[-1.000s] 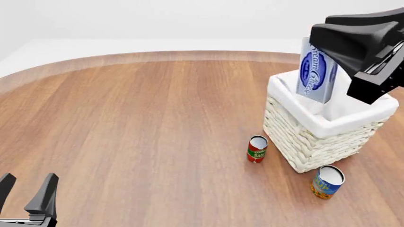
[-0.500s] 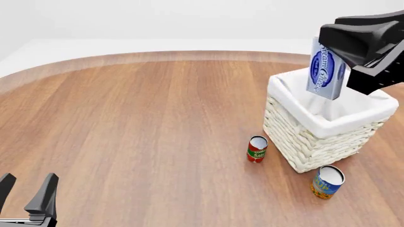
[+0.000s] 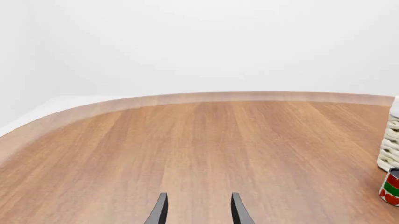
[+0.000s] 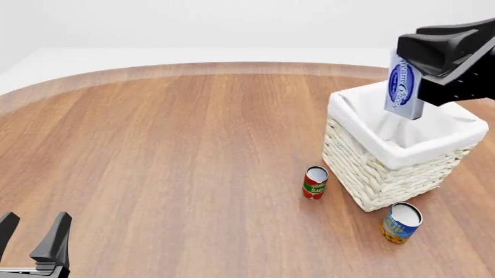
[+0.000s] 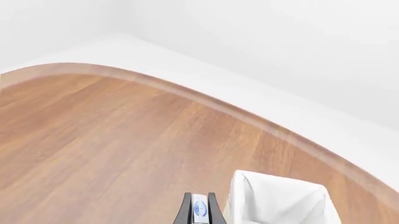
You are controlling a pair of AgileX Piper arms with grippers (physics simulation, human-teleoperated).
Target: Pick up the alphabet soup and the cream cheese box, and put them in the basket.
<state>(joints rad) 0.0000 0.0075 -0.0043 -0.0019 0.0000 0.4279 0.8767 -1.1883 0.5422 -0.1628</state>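
A: The cream cheese box hangs on edge high up, not yet over the open basket, at the far right of the desk, pinched between the jaws of the right gripper. I judge it not ready to be let go, and neither item is in the basket yet.

B: And the alphabet soup?

A: It stands untouched on the desk, just beside the basket's near corner. So the whole second pick is left. The red-and-green can sits near the basket's left side and is no part of the job.

B: The left gripper?

A: At the near left corner, well apart from everything, jaws spread with nothing between them.

B: What can't you make out?

A: The basket's floor is hidden by its lining. The right arm is cut off by the frame. In the right wrist view only a sliver of the box shows between the fingers, and the soup is out of sight there.
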